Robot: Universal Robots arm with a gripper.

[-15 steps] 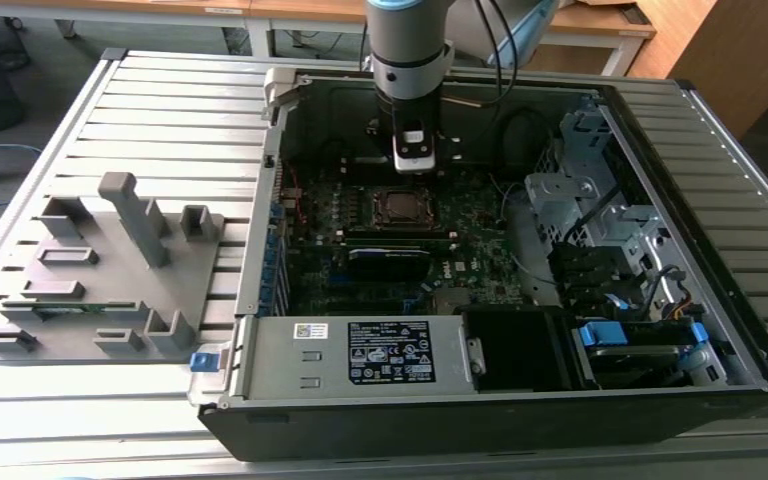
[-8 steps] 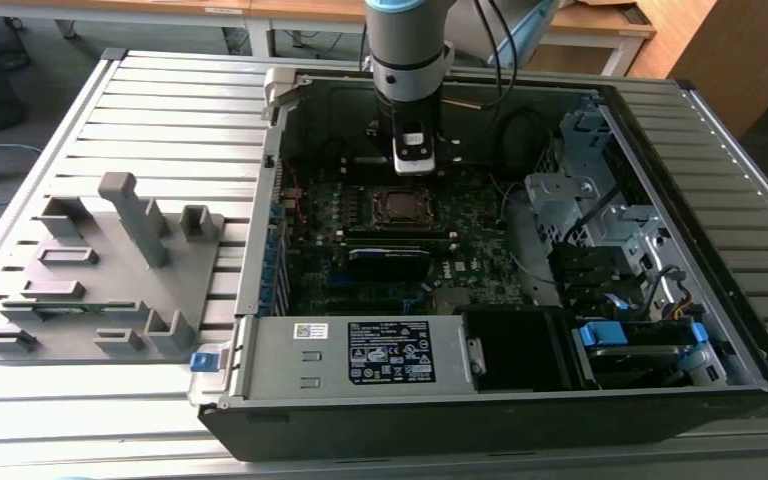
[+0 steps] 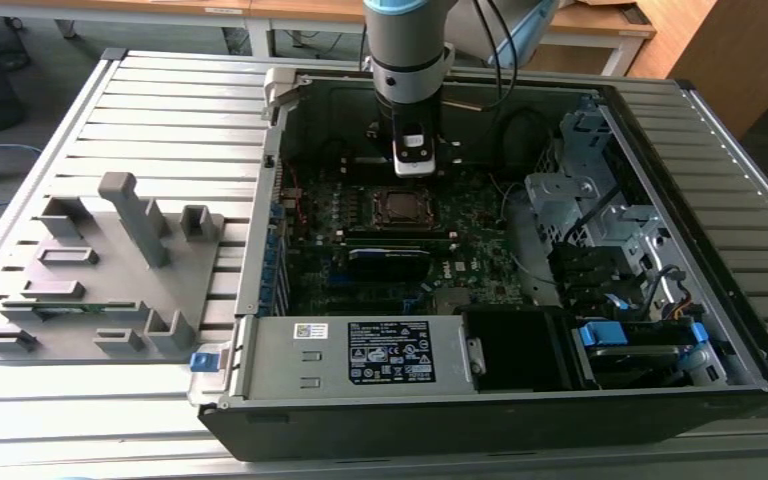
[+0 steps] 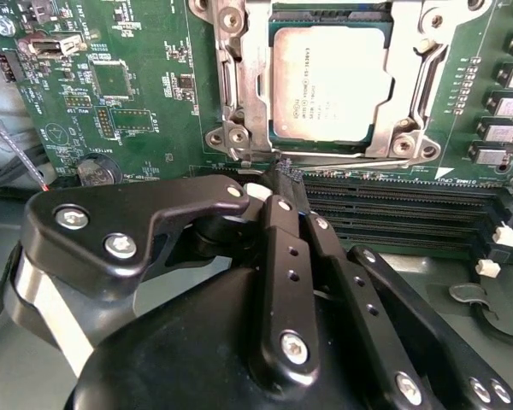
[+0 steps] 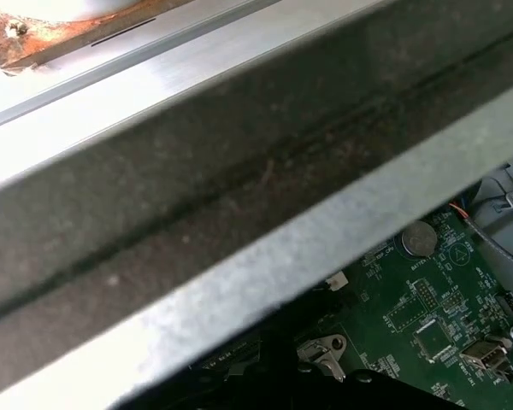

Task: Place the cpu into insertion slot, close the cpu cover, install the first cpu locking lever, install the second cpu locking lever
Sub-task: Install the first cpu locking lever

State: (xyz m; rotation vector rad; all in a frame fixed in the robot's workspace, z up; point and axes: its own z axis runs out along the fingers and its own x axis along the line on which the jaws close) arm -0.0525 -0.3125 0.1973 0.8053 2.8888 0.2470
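**A:** What sits to the exterior view's left of the socket?

**B:** A grey plastic fixture with upright posts (image 3: 104, 270). It rests on the slatted grey metal counter (image 3: 157, 110), outside the open black computer case (image 3: 491, 430). That puts it well apart from the small square dark insertion slot with its thin silver rim (image 3: 376, 206).

**A:** And at the slot itself?

**B:** The flat square cpu with the dull grey-silver top (image 4: 329, 81) lies level inside it. The thin silver square-framed cpu cover (image 4: 250, 77) is down flat around the chip's edges, and the metal top shows through its window.

**A:** Where is the end effector?

**B:** The black two-fingered end effector (image 3: 414, 165) hangs just beside the slot, on the slot's side farther from the exterior camera. In the second wrist view the end effector (image 4: 289, 184) has its fingers (image 4: 278, 226) drawn narrow, nearly together. Their tips are at one corner of the slot, where a thin silver wire lever (image 4: 350, 159) lying along the slot's edge ends. I cannot tell whether they pinch that lever.

**A:** What else is near the slot?

**B:** Long black memory slots (image 4: 393, 205) run just beside it on the green circuit board (image 4: 137, 111), past the lever.

**A:** And to the exterior view's right of the slot?

**B:** A silver sheet-metal drive cage (image 3: 571, 195) stands near it, inside the case.
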